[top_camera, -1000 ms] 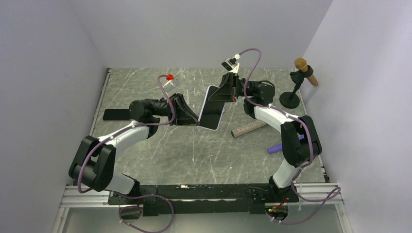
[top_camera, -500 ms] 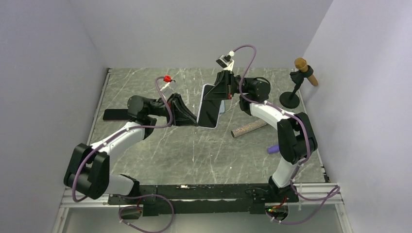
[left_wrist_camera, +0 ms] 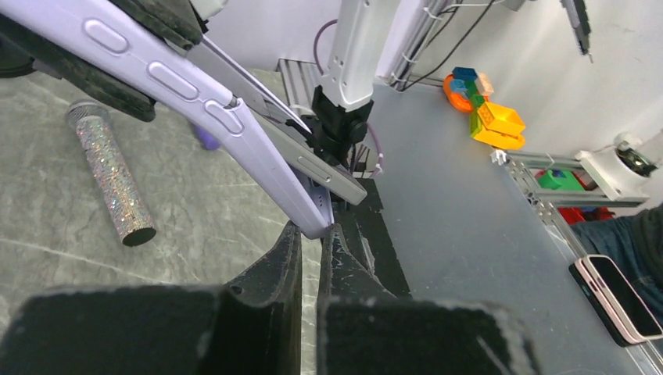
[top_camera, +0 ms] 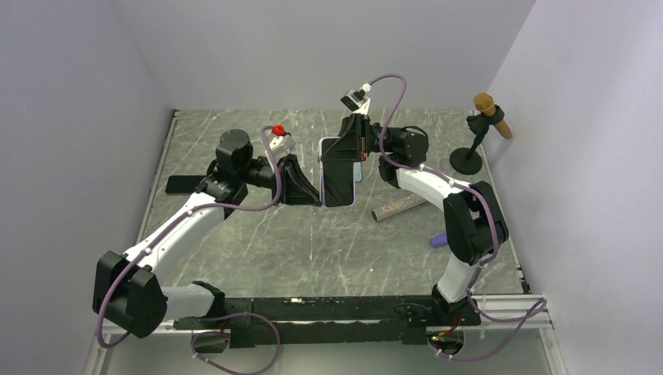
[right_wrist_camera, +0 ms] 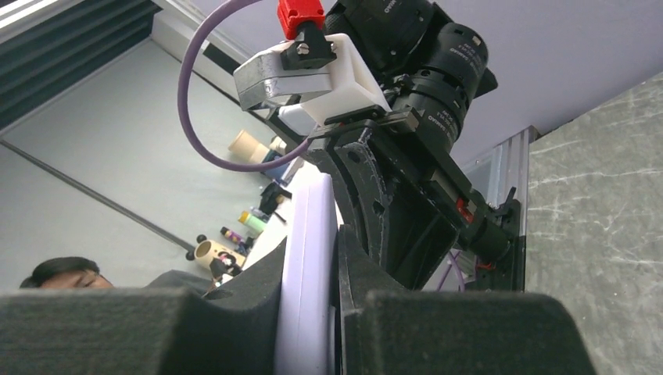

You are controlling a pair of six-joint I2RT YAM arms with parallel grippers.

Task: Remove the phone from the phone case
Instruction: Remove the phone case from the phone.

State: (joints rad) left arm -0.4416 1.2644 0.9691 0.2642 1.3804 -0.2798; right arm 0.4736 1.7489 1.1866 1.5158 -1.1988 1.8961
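Here, both my grippers hold the cased phone up in the air.
My left gripper is pinched tight on the lower corner of the lavender phone case, and my right gripper is clamped on its upper end. The phone, dark screen up, sits in the case with its side gapping from it by my left fingers, above the desk and near a glittery tube.

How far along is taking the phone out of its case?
Done: both grippers hold the phone case aloft, the left gripper shut on its near corner, the right gripper on its far end. In hand: the phone seems to lift from that corner. Left: pulling the phone out.
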